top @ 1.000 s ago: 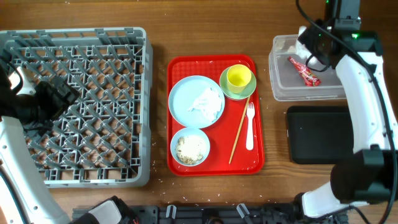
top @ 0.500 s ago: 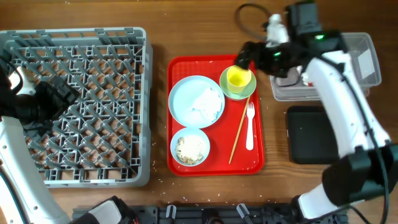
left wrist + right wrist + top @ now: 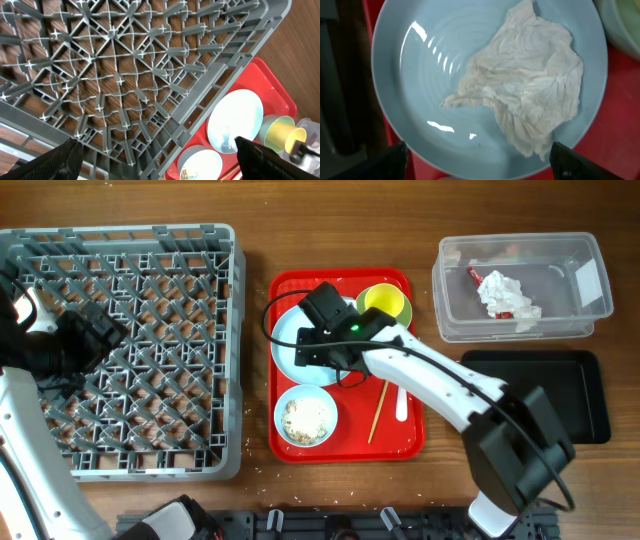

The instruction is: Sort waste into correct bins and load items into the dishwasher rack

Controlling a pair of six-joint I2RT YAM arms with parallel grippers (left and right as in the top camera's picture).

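My right gripper hangs open and empty over the pale blue plate on the red tray. In the right wrist view its fingertips straddle the plate, which holds a crumpled white napkin. The bowl holds rice-like crumbs. The yellow cup sits on the green saucer. Chopsticks and the white fork lie on the tray's right. The clear tub holds a red wrapper and white crumpled paper. My left gripper is open over the grey rack.
The red tray lies between the rack and the bins. The black tray sits below the clear tub. The left wrist view shows the rack lattice, the plate and the cup. Crumbs dot the table's front edge.
My right arm has swung left from the clear tub, past the cup, to over the plate. White crumpled paper now shows in the tub. The left arm has not moved.
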